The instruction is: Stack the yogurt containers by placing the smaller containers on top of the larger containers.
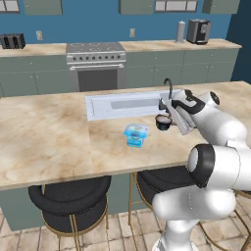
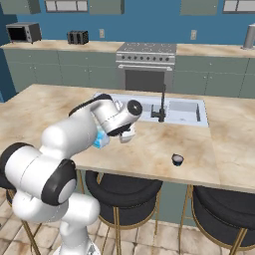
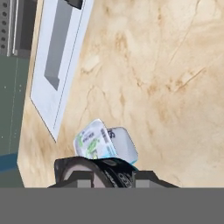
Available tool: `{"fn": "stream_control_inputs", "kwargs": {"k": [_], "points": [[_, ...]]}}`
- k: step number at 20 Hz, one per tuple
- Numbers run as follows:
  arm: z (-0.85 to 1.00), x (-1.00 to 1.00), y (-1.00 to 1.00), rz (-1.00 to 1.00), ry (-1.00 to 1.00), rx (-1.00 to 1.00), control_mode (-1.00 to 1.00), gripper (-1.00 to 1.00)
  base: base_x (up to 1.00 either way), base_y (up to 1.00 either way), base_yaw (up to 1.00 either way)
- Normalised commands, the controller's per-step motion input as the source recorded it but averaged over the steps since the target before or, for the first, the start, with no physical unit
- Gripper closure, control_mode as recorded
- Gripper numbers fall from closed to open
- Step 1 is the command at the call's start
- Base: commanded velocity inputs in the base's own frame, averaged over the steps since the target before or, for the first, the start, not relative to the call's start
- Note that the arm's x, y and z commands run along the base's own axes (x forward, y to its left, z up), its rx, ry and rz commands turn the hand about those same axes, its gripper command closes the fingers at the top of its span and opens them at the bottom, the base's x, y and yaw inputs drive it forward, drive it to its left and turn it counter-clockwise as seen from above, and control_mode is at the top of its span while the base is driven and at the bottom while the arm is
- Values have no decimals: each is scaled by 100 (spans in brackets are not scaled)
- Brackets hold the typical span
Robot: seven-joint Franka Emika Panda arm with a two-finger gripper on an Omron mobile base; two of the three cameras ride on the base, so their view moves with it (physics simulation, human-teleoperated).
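Observation:
My gripper (image 1: 165,117) is shut on a small round dark cup (image 1: 163,122) with a pale top, held a little above the marble counter. In the hand view the same cup (image 3: 89,171) sits between the fingertips of the gripper (image 3: 111,178). The squat light-blue yogurt tub (image 1: 136,134) stands on the counter to the left of the held cup and nearer the front edge. From the hand camera the tub (image 3: 109,146) lies just beyond the cup. My forearm hides most of the tub (image 2: 101,140) in the right base view.
A second small dark cup (image 2: 177,159) stands on the counter (image 1: 49,142) near its front edge, right of the arm. The sink (image 1: 125,104) with its dark faucet (image 1: 169,88) lies behind the tub. Black stools (image 1: 68,201) stand under the counter's front.

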Motion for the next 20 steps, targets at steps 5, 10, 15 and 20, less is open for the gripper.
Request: {"fn": "stream_control_inputs", "kwargs": {"k": [5,10,15,20], "points": [[18,0,13,0,0,0,-100,100,0,0,0],[5,0,19,0,0,0,-100,100,0,0,0],[0,0,21,0,0,0,-100,100,0,0,0],[-5,0,14,0,0,0,-100,100,0,0,0]]}}
